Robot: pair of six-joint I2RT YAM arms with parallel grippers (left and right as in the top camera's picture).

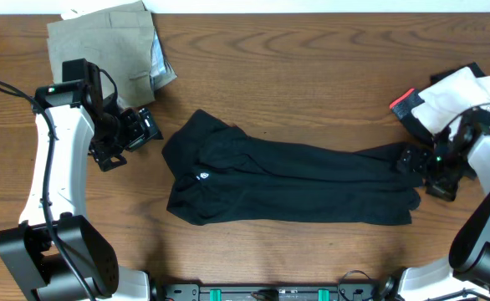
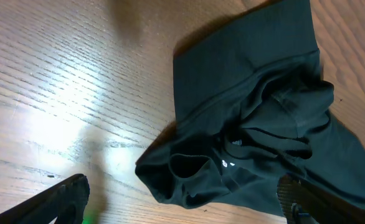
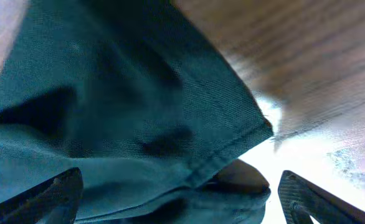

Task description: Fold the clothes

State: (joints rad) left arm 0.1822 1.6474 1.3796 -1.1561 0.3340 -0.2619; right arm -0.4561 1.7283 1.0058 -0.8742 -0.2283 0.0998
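Black tee lies mid-bench as a long band running L to R. Neck end w/ small white logo is at the L, bunched and wrinkled; hem end at the R is flatter. Looks already doubled lengthwise, but edges aren't square.

L end effector: fingers spread wide, nothing held, just beside the neck end. In the wrist view the rumpled collar area sits below and between the fingers, apart from them. R end effector: also spread, empty, right at the hem end, w/ a stitched hem corner close under the wrist cam. Can't tell if it touches the cloth.

Handling, my read: light, limp knit, zero stiffness. It'll sag and drape from any pinch and won't hold shape in the air. Not fragile. Probably drags on the wood rather than slides, so lift it, don't push. Layers may slip apart if only the top one gets caught.

Where to grab: stitched edges, since they're thicker and give better bite. R on the hem corner, through all layers. L on the shoulder/collar seam, not the loose bunch mid-cloth. Pinch low, close to the bench, and keep the cloth taut between the arms.

Khaki piece sits folded at far L corner; white top in a pile at far R. Both clear of the tee.
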